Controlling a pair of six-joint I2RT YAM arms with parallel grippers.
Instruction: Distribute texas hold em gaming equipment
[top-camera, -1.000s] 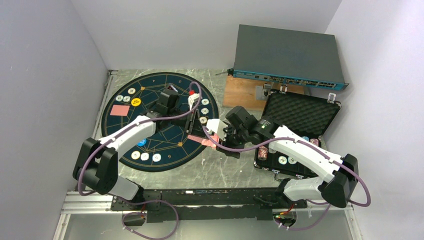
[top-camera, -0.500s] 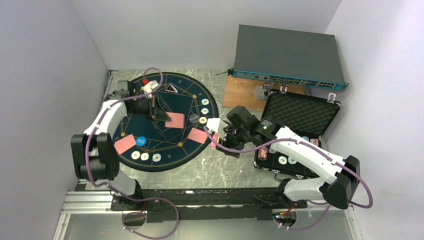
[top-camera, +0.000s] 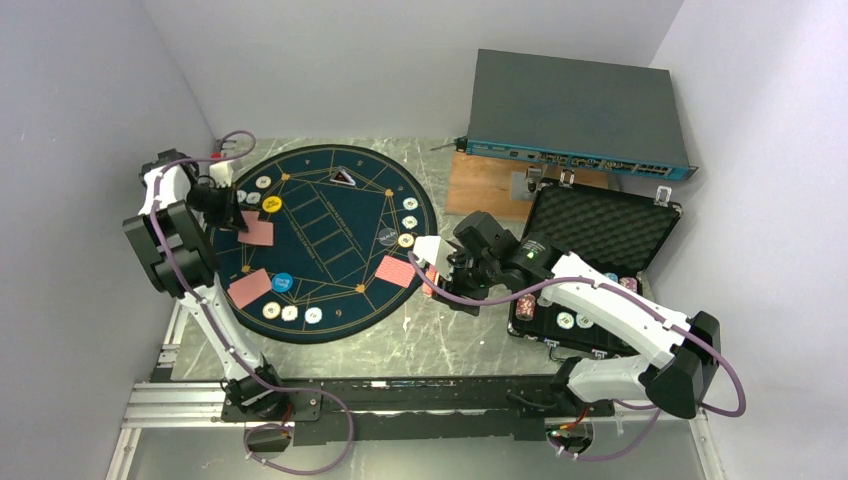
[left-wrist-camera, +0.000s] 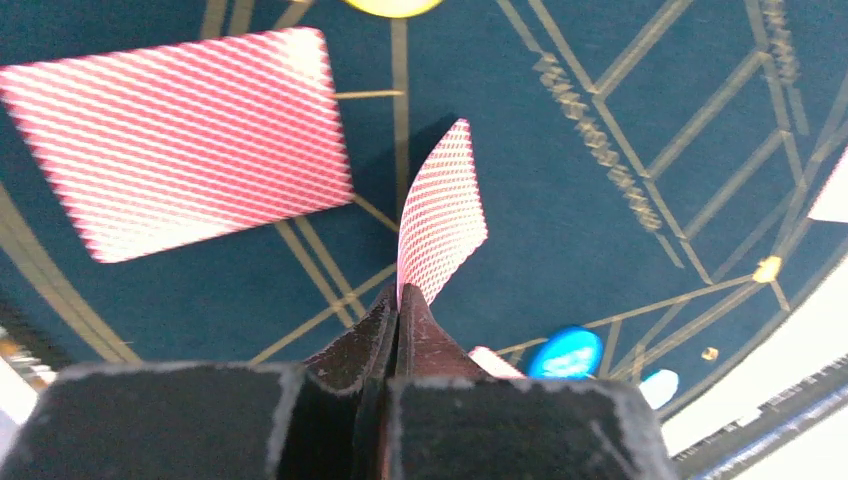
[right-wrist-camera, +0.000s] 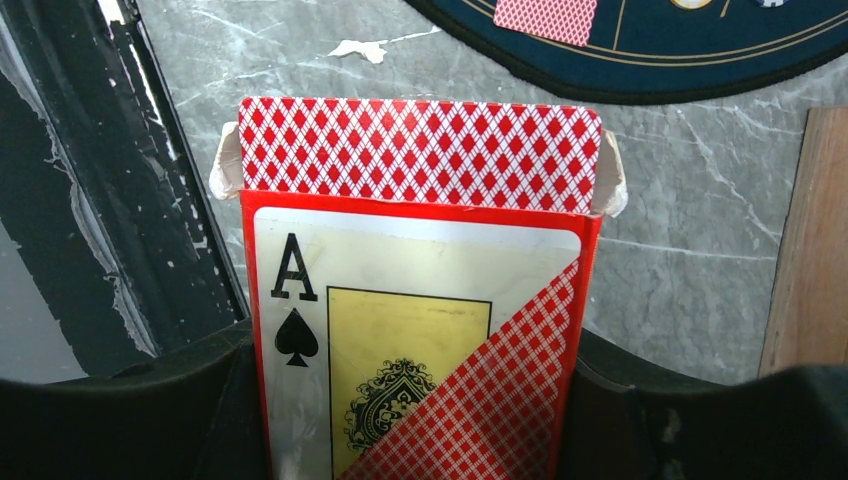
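Note:
My left gripper (left-wrist-camera: 400, 300) is shut on the edge of a red-backed playing card (left-wrist-camera: 440, 215), held edge-on just above the navy mat (top-camera: 330, 250) at its left side. Another card (left-wrist-camera: 180, 150) lies flat beside it, below the yellow disc (top-camera: 272, 204). More cards (top-camera: 250, 287) (top-camera: 396, 270) lie on the mat, one by the blue disc (top-camera: 282, 283). My right gripper (right-wrist-camera: 415, 420) holds the ace-of-spades card box (right-wrist-camera: 420, 330), with the deck (right-wrist-camera: 420, 155) sticking out, just off the mat's right edge. Whitish chips (top-camera: 408, 222) ring the mat.
An open black foam-lined case (top-camera: 600, 235) with several chips (top-camera: 575, 320) sits at the right. Behind it are a wooden board (top-camera: 485, 185) and a grey network switch (top-camera: 575, 110). Grey walls close in left and right.
My left arm swung from beside the card box across the mat to its far left edge, carrying a card. The right arm and box stayed still.

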